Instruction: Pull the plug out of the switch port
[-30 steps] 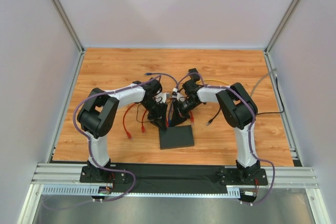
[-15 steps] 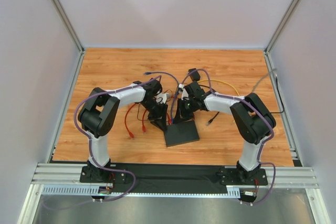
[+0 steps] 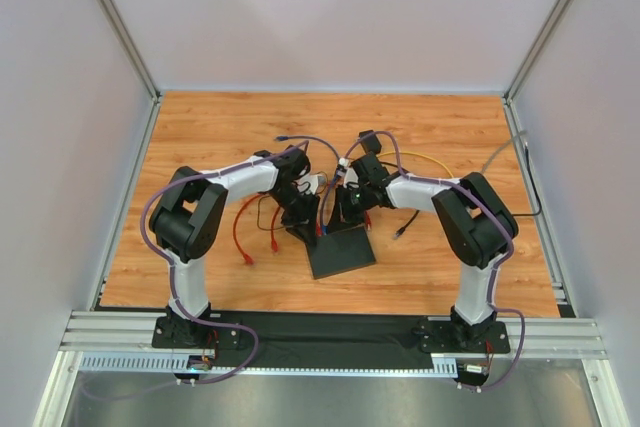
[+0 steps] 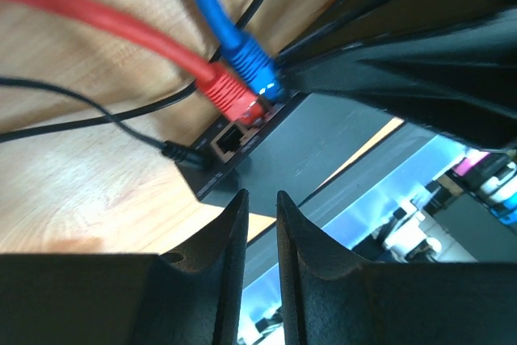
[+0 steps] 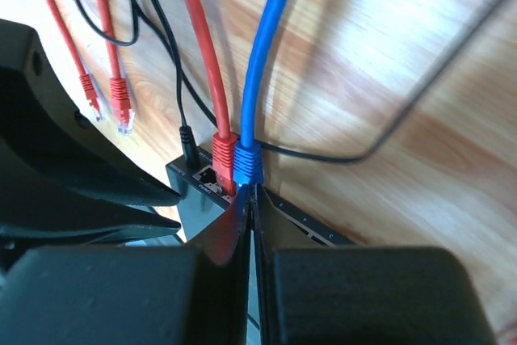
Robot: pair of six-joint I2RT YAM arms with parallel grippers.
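On the wooden table (image 3: 200, 137), the left gripper (image 4: 257, 224) hangs over the left end of the socket edge of the switch (image 3: 345, 255). Its fingers (image 4: 230, 240) stand a narrow slit apart, and whether they nip the box cannot be told. The switch lies mid-table between the two grippers. Along its sockets, from the left, sit a black power lead (image 4: 174, 151), an empty port, the red plug (image 4: 230, 94) and the blue plug (image 4: 252, 66), both still seated. The right gripper (image 5: 249, 212) is closed tight, tips meeting at the foot of the blue plug and just beside the red, with nothing seen between them. The danger from here is a pull with no real grip: the tips could slide off, or the plug's latch could stay caught, so the light box is dragged rather than freed, especially if the left side is not pinning it. The neighbouring red plug could also be snagged. Since a second ago the switch has swivelled slightly, its right end turning away from the bases, and the right arm's elbow has swung outward.
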